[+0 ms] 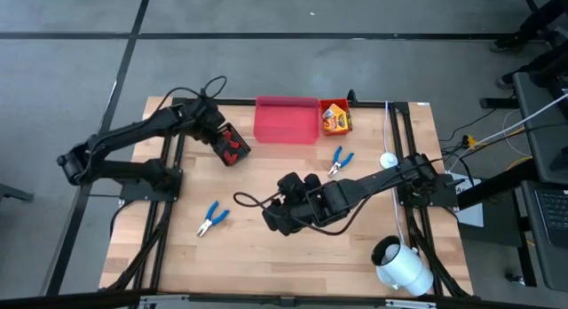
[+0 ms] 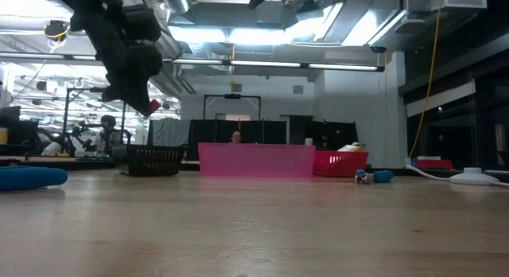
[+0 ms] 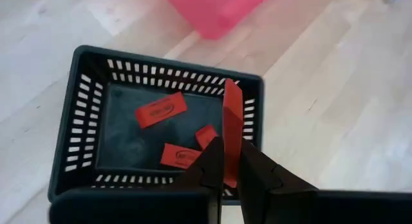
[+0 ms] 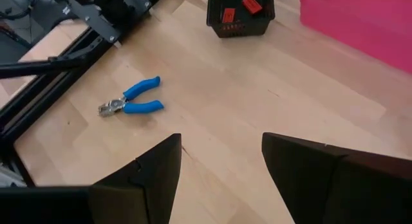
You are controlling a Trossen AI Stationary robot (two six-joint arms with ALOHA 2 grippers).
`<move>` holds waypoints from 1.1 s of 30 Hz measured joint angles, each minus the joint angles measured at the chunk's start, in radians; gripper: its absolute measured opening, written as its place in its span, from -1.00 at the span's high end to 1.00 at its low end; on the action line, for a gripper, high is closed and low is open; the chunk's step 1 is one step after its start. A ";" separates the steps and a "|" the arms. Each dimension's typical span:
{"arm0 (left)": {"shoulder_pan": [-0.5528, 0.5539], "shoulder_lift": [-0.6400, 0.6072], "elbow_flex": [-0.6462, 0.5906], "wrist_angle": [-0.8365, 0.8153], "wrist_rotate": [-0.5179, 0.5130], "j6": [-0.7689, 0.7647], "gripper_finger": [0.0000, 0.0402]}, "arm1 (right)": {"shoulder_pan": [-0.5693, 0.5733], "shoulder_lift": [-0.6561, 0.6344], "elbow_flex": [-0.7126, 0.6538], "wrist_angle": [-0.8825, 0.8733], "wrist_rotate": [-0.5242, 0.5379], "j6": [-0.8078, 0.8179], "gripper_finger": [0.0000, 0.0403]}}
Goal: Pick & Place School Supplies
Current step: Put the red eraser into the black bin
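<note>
My left gripper (image 3: 230, 150) hovers over the black mesh bin (image 3: 154, 130) at the table's far left and is shut on a red rectangular piece (image 3: 230, 111). Three more red pieces (image 3: 161, 110) lie flat on the bin's floor. My right gripper (image 4: 222, 147) is open above the bare table centre (image 1: 273, 218). One blue-handled pliers (image 4: 132, 105) lies flat toward the near left (image 1: 211, 218), the other (image 1: 339, 160) toward the far right. Yellow-and-green crayon boxes (image 1: 335, 121) sit in the orange bin. My left gripper pinches the red piece between its two fingers by one end (image 3: 230, 130). The piece stands on edge and sticks out beyond the fingertips. It is lifted clear above the black bin, and in the low view it shows below the gripper (image 2: 151, 107).
A pink bin (image 1: 286, 120) stands at the far edge between the black bin and the orange bin (image 1: 335, 106). A large white cylinder (image 1: 404, 265) lies at the near right corner. Cables trail from both arms. Bare wood stretches along the near side.
</note>
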 joint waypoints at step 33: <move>0.126 0.276 0.000 0.005 0.047 0.212 0.92 | 0.028 0.000 0.000 0.018 0.051 0.040 -0.09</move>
